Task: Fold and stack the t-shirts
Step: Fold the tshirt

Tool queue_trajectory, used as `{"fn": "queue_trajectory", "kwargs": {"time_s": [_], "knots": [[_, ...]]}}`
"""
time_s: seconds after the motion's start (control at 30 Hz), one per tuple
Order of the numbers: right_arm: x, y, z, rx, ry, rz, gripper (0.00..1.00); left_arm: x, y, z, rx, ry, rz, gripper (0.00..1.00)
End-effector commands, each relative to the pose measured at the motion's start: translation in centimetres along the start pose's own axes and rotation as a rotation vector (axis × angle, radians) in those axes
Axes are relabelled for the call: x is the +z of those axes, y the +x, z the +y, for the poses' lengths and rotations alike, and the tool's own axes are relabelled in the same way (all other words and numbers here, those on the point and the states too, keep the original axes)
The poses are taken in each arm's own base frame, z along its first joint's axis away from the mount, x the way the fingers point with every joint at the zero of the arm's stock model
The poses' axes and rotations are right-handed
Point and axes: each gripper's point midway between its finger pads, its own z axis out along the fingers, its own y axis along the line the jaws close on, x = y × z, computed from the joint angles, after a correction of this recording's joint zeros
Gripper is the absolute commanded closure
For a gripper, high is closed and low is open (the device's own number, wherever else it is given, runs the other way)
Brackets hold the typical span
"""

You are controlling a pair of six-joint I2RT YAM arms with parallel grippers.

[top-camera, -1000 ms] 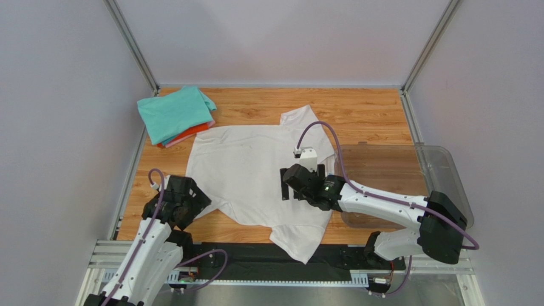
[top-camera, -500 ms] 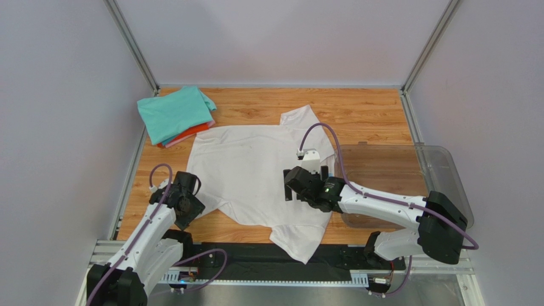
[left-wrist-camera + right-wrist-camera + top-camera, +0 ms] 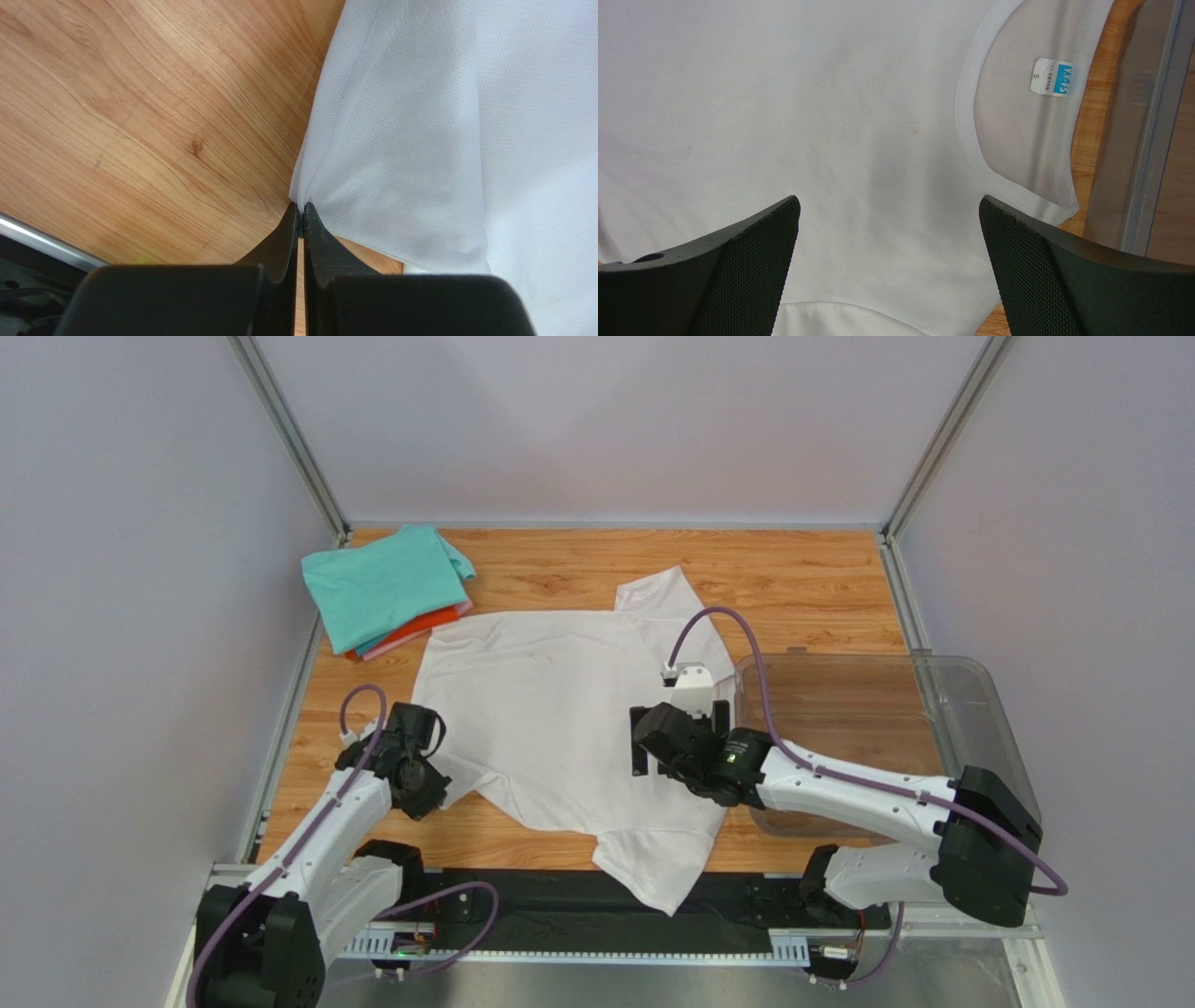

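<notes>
Left gripper: we've advanced, now pinching the white t-shirt corner to fold.
Right gripper: wide, poised over collar.

The left arm slants forward and inward from its base, wrist bent down. Its pincer is low, fingers pressed flat together on a corner of the shirt. The right arm stretches leftward, elbow folded at the far right and forearm nearly level. Its pincer points down with fingers spread wide.
</notes>
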Motion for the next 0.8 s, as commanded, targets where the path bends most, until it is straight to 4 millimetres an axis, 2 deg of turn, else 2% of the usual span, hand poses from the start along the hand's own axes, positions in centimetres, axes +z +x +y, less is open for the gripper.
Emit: {"fn": "queue_trajectory", "kwargs": {"time_s": [0.0, 0.2, 0.23, 0.33, 0.6, 0.77], "knots": [[-0.2, -0.9, -0.4, 0.042, 0.019, -0.048, 0.0, -0.1, -0.1, -0.8, 0.001, 0.043, -0.005, 1.0], [-0.1, -0.7, -0.6, 0.029, 0.036, -0.037, 0.0, -1.3, -1.3, 0.4, -0.056, 0.036, -0.094, 1.0], [0.0, -0.7, -0.6, 0.029, 0.036, -0.037, 0.0, -1.4, -1.5, 1.5, -0.061, -0.009, -0.117, 1.0], [-0.1, -0.8, -0.5, 0.032, 0.036, -0.039, 0.0, -2.3, -2.2, 3.1, -0.136, -0.059, -0.176, 1.0], [0.0, -0.3, -0.7, 0.024, 0.048, -0.022, 0.0, -3.7, -3.7, 3.8, -0.246, -0.061, -0.265, 1.0], [-0.1, -0.4, -1.0, 0.029, 0.054, -0.027, 0.0, -4.7, -5.0, 5.2, -0.3, -0.119, -0.316, 1.0]]}}
